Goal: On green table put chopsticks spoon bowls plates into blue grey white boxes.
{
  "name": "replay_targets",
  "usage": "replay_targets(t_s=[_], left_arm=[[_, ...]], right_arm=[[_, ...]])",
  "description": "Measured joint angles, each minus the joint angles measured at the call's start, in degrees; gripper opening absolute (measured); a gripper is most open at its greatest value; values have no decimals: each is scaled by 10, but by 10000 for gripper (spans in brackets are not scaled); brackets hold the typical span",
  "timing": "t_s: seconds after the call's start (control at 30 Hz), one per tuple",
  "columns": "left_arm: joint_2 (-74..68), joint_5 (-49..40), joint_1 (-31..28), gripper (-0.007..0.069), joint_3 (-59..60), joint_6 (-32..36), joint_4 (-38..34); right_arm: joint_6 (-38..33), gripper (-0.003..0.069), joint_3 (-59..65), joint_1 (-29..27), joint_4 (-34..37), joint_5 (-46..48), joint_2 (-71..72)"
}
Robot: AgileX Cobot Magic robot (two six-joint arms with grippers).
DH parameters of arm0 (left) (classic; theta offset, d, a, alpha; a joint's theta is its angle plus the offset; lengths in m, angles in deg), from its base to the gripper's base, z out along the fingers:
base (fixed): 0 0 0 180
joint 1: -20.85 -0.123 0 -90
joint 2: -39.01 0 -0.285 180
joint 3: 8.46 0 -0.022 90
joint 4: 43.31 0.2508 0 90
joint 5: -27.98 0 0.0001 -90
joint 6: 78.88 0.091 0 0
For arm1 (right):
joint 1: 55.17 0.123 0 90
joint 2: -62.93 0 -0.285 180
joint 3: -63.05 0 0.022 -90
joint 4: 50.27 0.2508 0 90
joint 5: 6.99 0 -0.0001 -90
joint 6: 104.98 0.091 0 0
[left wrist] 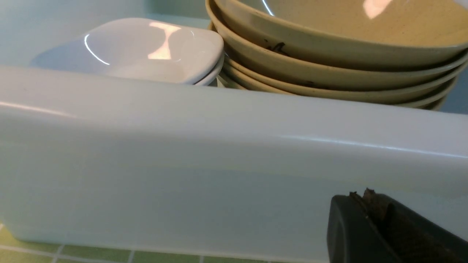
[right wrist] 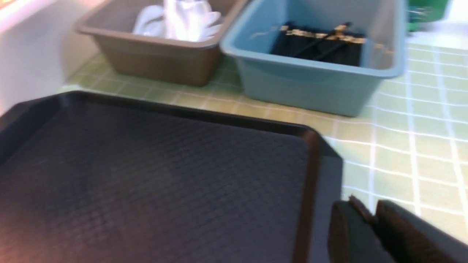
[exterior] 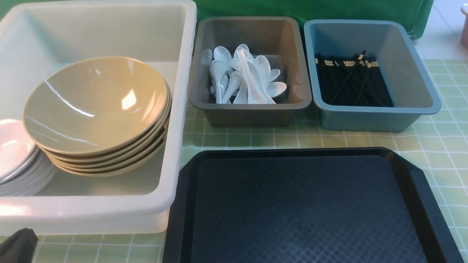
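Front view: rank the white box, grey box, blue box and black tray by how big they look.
1. Black textured plastic tray, though it sits nearest the camera.
2. White plastic box, cut off at the left edge, so its order against the tray is unsure.
3. Blue plastic box and grey plastic box: look about alike.

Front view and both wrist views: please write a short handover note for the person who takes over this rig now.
Left gripper: shut, holding nothing, low beside the outer wall of the large white plastic box.
Right gripper: fingers nearly together, nothing between them, over the near right corner of the black textured tray.
Stacked beige bowls and stacked white plates sit in the white box. White ceramic spoons lie in the grey box. Black chopsticks lie in the blue box.
Done: all visible tableware is sorted.
Left: nothing remains on the tray; perhaps only parking the arms.
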Motion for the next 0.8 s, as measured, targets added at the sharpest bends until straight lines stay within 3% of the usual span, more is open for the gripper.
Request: replay_targets(t_s=[0.2, 0.43, 0.63, 0.8], left_arm=[[0, 1, 0, -1, 0, 0, 0], [0, 1, 0, -1, 0, 0, 0], [0, 2, 0, -1, 0, -1, 0], [0, 2, 0, -1, 1, -1, 0]], right_arm=[[-34, 106, 8, -84, -15, -16, 0], [-53, 111, 138, -222, -16, -153, 0], [2, 119, 195, -244, -16, -190, 0], [-45, 123, 196, -216, -14, -194, 0]])
